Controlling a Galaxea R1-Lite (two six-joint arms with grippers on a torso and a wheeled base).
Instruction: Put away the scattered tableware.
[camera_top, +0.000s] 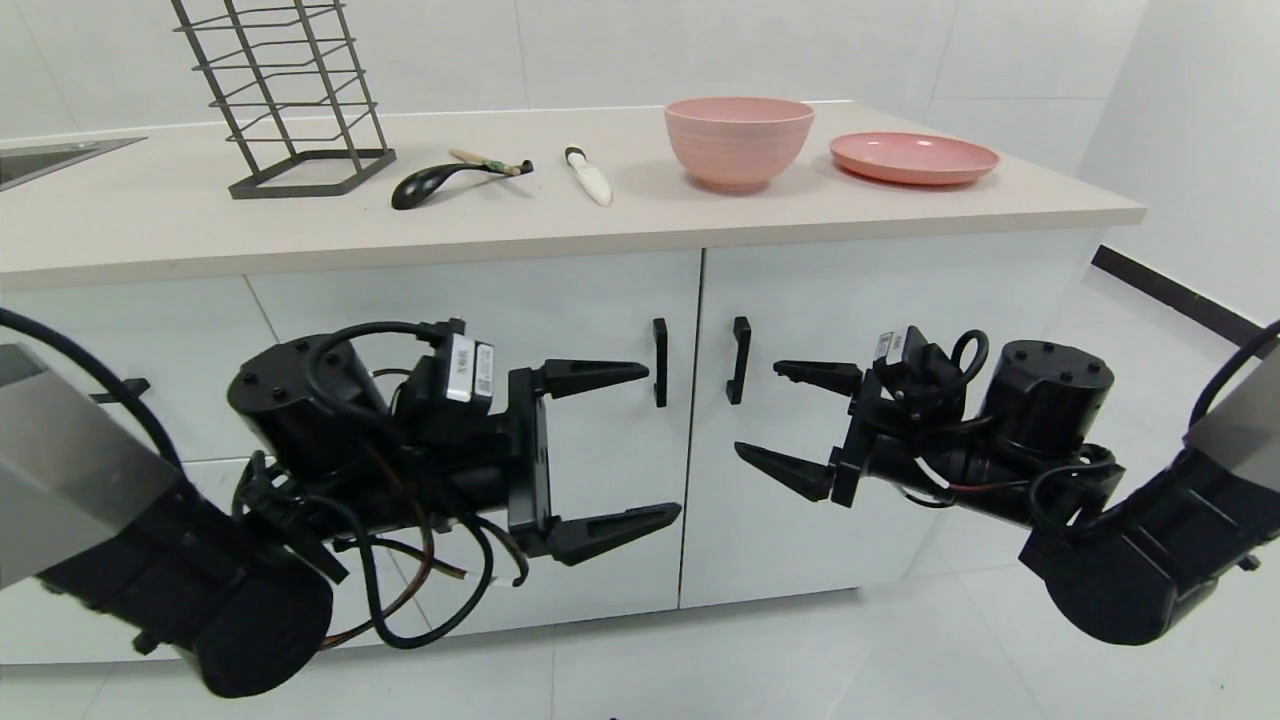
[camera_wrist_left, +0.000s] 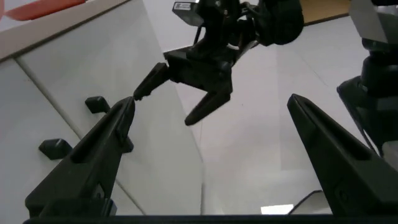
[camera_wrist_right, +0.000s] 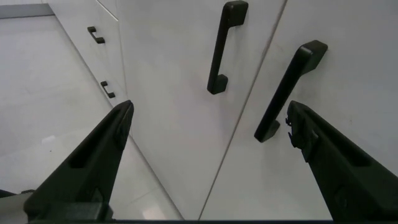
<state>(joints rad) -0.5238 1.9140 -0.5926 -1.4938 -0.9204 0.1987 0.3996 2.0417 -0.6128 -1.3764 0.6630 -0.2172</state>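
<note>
On the beige countertop (camera_top: 560, 225) lie a black ladle (camera_top: 432, 182), a small wooden-handled tool (camera_top: 487, 161) and a white-bladed utensil with a black handle (camera_top: 590, 177). A pink bowl (camera_top: 738, 140) and a pink plate (camera_top: 913, 157) stand to the right. A black wire rack (camera_top: 290, 95) stands at the back left. My left gripper (camera_top: 655, 445) hangs open below the counter, in front of the cabinet doors. My right gripper (camera_top: 785, 420) is open too, facing the left one. The right gripper (camera_wrist_left: 171, 102) appears in the left wrist view beyond my own fingers (camera_wrist_left: 93, 155).
Two white cabinet doors with black vertical handles (camera_top: 660, 362) (camera_top: 738, 360) are directly behind the grippers; the handles (camera_wrist_right: 225, 46) (camera_wrist_right: 289, 90) sit close in the right wrist view. A sink (camera_top: 50, 158) is at the counter's far left. White floor tiles lie below.
</note>
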